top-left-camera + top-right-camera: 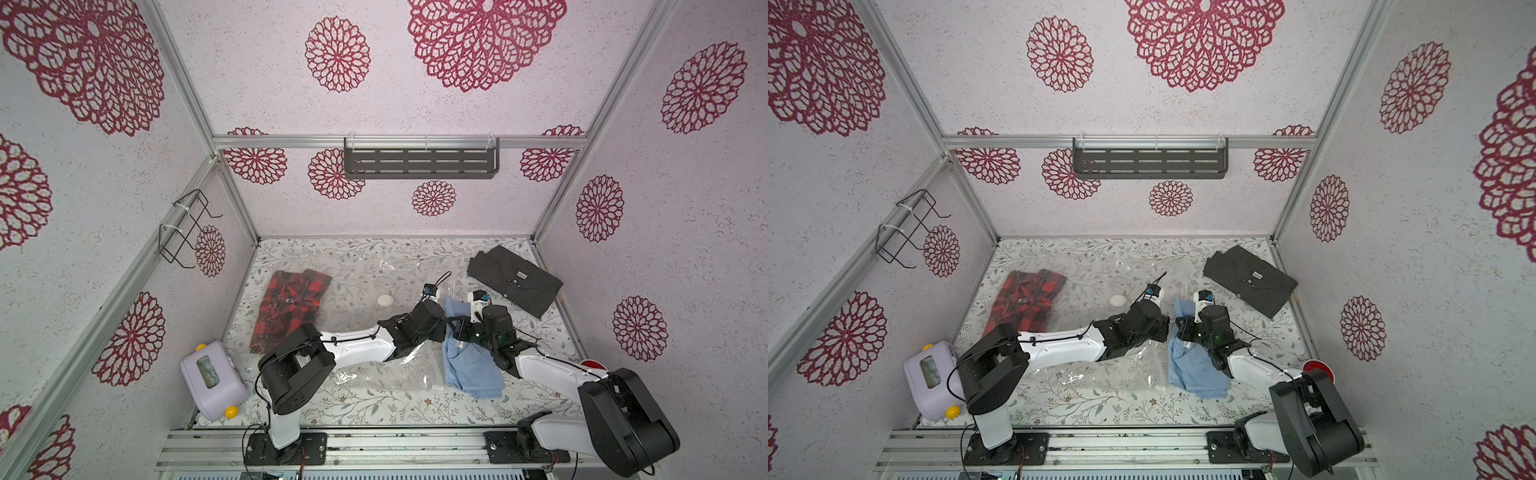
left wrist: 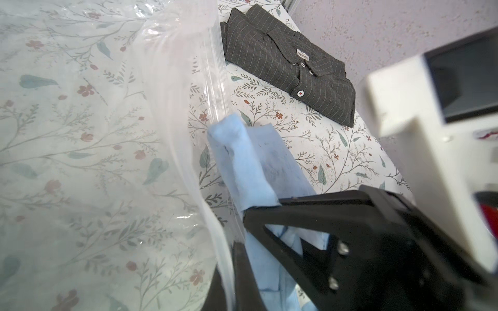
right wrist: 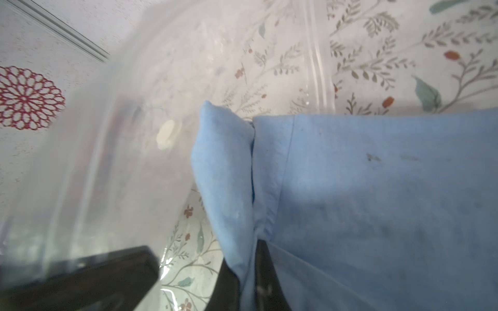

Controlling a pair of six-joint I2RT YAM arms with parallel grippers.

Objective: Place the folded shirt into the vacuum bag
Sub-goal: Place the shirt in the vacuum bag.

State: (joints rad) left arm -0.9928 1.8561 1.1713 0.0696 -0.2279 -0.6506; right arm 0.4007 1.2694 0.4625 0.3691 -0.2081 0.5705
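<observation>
The clear vacuum bag (image 1: 357, 286) (image 1: 1096, 286) lies across the table, its white valve disc (image 1: 385, 300) (image 3: 165, 133) facing up. A red plaid shirt (image 1: 291, 307) shows through its far left end. My left gripper (image 1: 443, 322) (image 2: 229, 277) is shut on the bag's zip edge (image 2: 215, 88) and lifts it. Right beside it, my right gripper (image 1: 456, 332) (image 3: 246, 280) is shut on a fold of the light blue folded shirt (image 1: 471, 363) (image 1: 1196, 370) (image 3: 377, 188). That shirt lies just outside the bag's mouth, its held end raised. Both fingertips are mostly hidden by cloth and plastic.
A dark grey striped shirt (image 1: 515, 282) (image 2: 291, 67) lies folded at the back right. A lilac box with yellow knobs (image 1: 212, 380) stands at the front left. A red object (image 1: 592, 365) sits by the right wall. A grey shelf (image 1: 419, 160) and a wire rack (image 1: 187, 228) hang on the walls.
</observation>
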